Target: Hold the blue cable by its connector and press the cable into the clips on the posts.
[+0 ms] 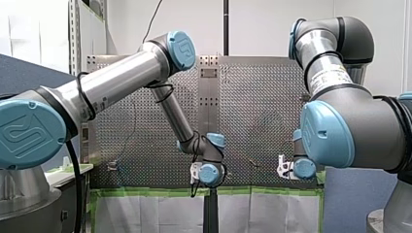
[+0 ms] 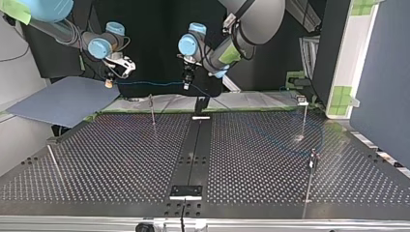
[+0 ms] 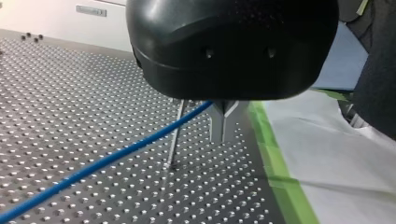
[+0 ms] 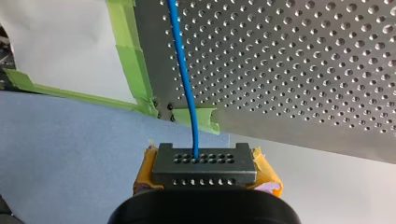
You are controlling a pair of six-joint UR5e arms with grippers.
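Observation:
In the right wrist view my right gripper is shut, its yellow pads clamping a black connector with rows of holes. The blue cable leaves the connector and runs ahead over the perforated table. In the top view the cable hangs taut in the air from my right gripper across to my left gripper. In the left wrist view my left gripper has its metal fingers shut on the cable, just beside a thin post.
Thin posts stand on the table: one below the taut cable, others at the top view's right, a leaning one at its left. Slack cable loops faintly over the right half. Green tape edges the table.

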